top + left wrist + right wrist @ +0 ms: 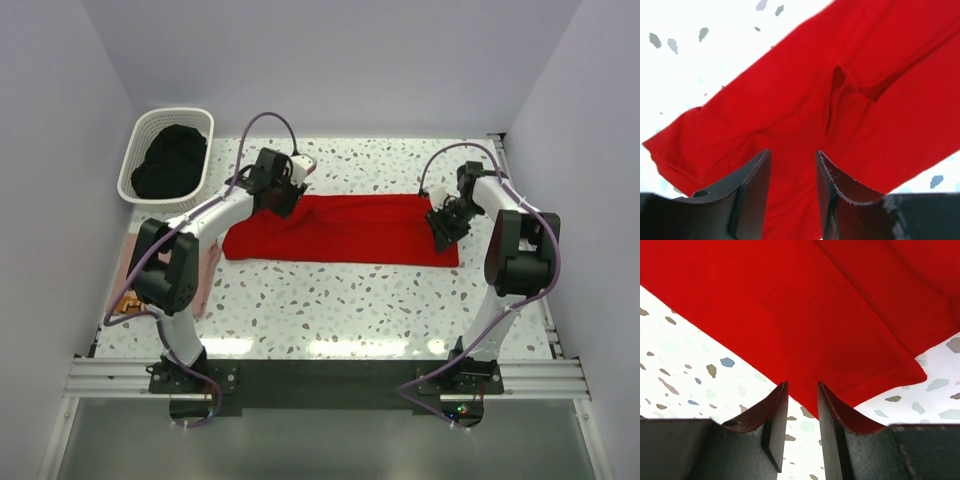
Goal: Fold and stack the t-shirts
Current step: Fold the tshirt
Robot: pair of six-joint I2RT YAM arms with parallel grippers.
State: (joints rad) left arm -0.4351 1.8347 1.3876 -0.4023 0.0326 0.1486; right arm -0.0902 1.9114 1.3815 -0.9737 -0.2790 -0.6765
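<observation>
Red t-shirt lies folded into a long band on worktop; left pincer and right pincer part-open, empty; further folds, pink t-shirt, stacking outstanding.

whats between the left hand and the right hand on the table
The red t-shirt, laid out as a long band, spans the stretch from the left hand to the right hand. The top view shows it.

A white slatted basket is placed at the far left corner of the speckled table. A black cloth is kept inside it. The table is enclosed by pale walls.
</observation>
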